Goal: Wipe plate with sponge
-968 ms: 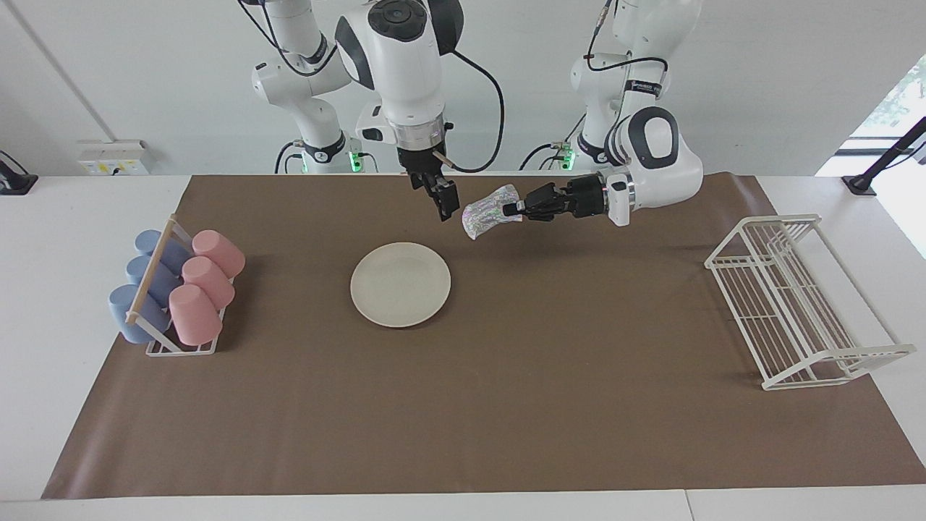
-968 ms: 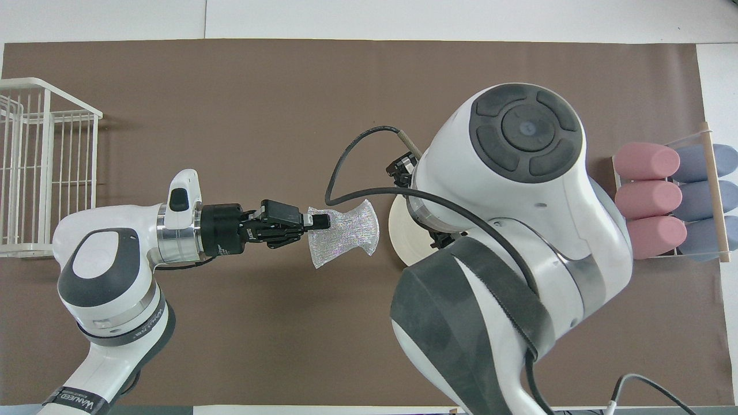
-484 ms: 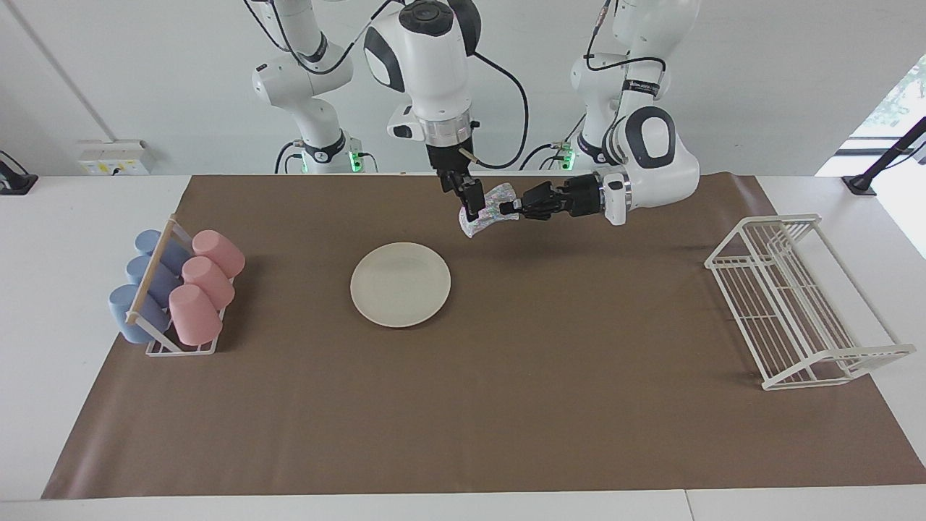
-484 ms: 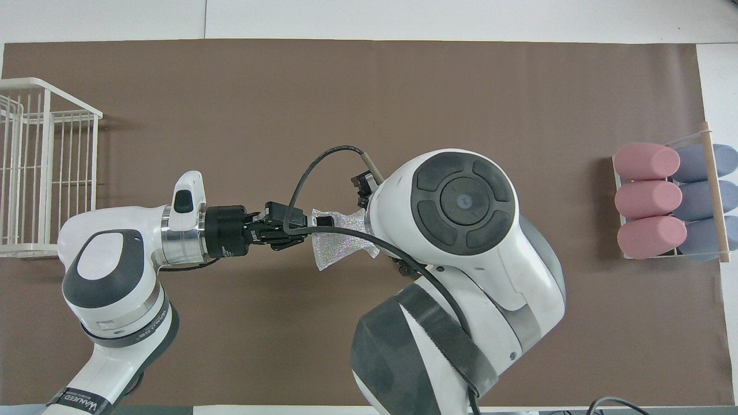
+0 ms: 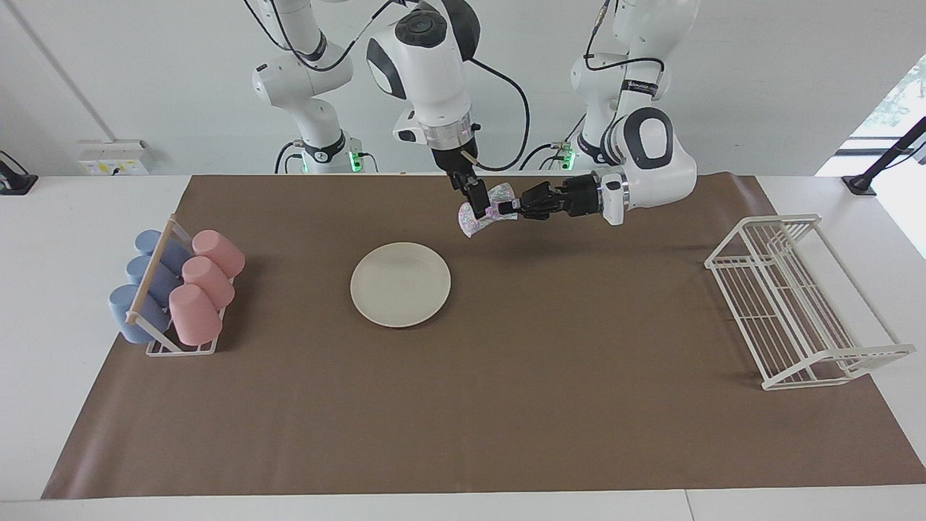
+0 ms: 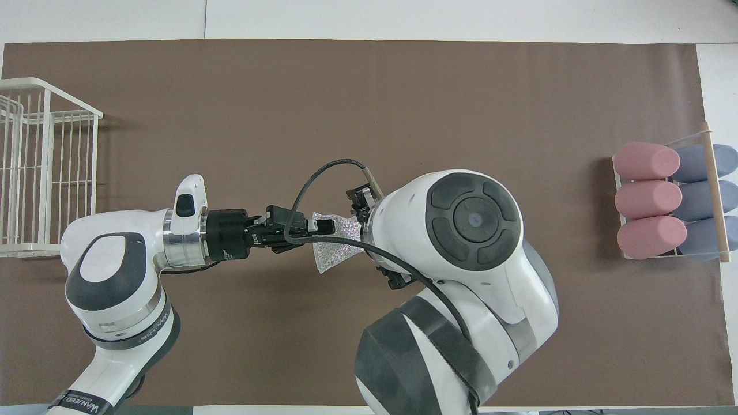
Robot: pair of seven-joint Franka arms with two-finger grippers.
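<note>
— Holding the small silvery, glittery mesh sponge [image 5: 469,223] by one edge: left end effector [image 5: 515,210], clamped shut, lying level in the air above the brown-covered worktop [image 5: 506,398].
— And the right end effector [image 5: 476,202]?
— Pointing down, spread wide about the sponge's free end; contact unclear.
— Round cream-white plate [image 5: 400,284]?
— Flat on the worktop, farther from the robots than the sponge, toward the right arm's end. Closer to the right arm, so probably a handover first.
</note>
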